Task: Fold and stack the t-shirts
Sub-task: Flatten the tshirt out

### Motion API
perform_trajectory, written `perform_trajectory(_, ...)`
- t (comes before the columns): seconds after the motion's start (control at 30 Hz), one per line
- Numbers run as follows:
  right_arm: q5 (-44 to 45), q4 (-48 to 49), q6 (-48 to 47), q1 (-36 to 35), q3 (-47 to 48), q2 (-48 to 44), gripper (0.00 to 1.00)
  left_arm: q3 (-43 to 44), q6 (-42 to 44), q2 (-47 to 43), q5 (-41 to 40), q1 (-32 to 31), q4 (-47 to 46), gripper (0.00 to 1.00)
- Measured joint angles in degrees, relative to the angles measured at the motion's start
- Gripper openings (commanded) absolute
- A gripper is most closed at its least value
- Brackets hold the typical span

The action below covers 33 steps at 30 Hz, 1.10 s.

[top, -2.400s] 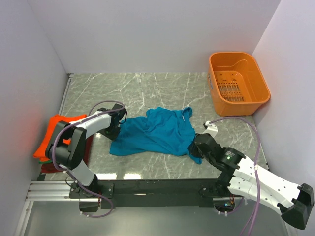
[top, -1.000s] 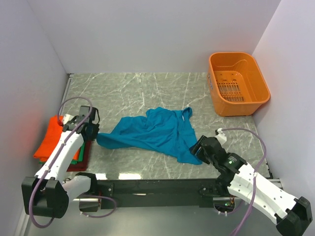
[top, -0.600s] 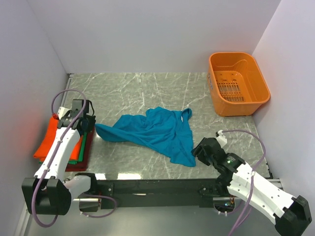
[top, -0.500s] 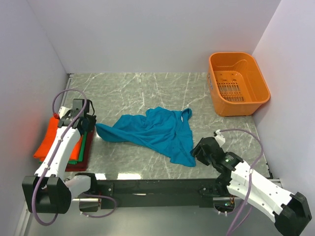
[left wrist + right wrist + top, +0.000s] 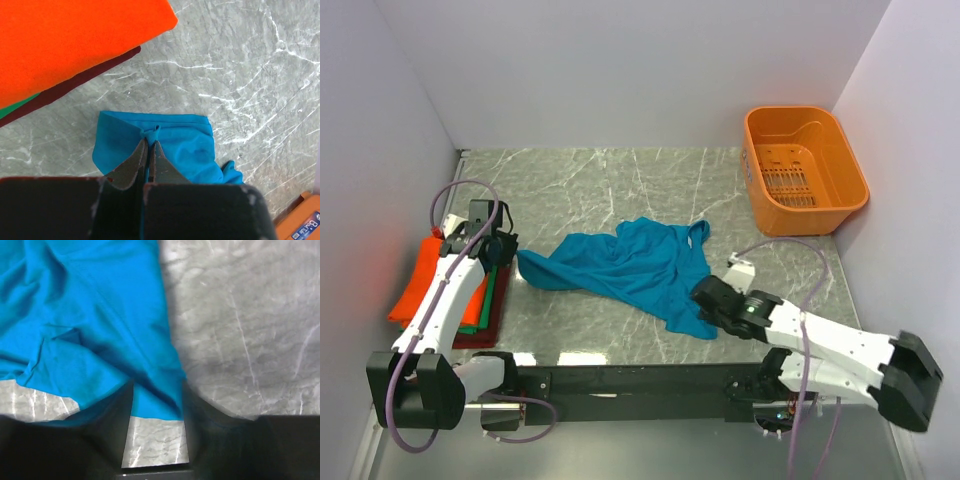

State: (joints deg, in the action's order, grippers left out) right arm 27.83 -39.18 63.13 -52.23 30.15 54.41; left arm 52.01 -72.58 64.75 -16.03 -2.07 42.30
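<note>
A teal-blue t-shirt (image 5: 630,265) lies crumpled and spread on the marble table. My left gripper (image 5: 507,250) is shut on its left corner, beside the stack. In the left wrist view the jaws (image 5: 150,142) pinch a small bunch of the teal cloth (image 5: 175,145). My right gripper (image 5: 705,297) is open at the shirt's near right corner. In the right wrist view the teal hem (image 5: 155,400) lies between the spread fingers (image 5: 112,415). Folded orange (image 5: 428,275), green (image 5: 486,290) and dark red (image 5: 480,328) shirts are stacked at the left edge.
An orange plastic basket (image 5: 840,200) stands at the back right, against the right wall. White walls enclose the table on the left, back and right. The stack's orange top (image 5: 75,40) fills the upper left of the left wrist view.
My left gripper pulled the shirt's left corner to the left, towards the stack, then held still. My right gripper has come down onto the shirt's near right corner.
</note>
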Motion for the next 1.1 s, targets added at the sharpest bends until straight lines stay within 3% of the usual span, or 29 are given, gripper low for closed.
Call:
perform_trajectory(0.17,4.4,-2.5,0.0,-4.1,5.9,10.5,0.37,0.0,0.5,0.0,0.3,0.1,-0.1,0.01)
perform_trajectory(0.4,5.5,-2.8,-3.3,-5.2,7.9,18.5,0.38,0.0,1.0,0.0,0.8,0.3,-0.1,0.01)
perform_trajectory(0.77,5.7,-2.1,-6.7,-7.6,10.3,25.8,0.48,0.0,1.0,0.0,1.2,0.4,-0.2,0.01)
perform_trajectory(1.1,5.7,-2.4,-4.9,-7.6,10.3,27.5,0.49,0.0,1.4,0.5,1.2,0.4,-0.9,0.01)
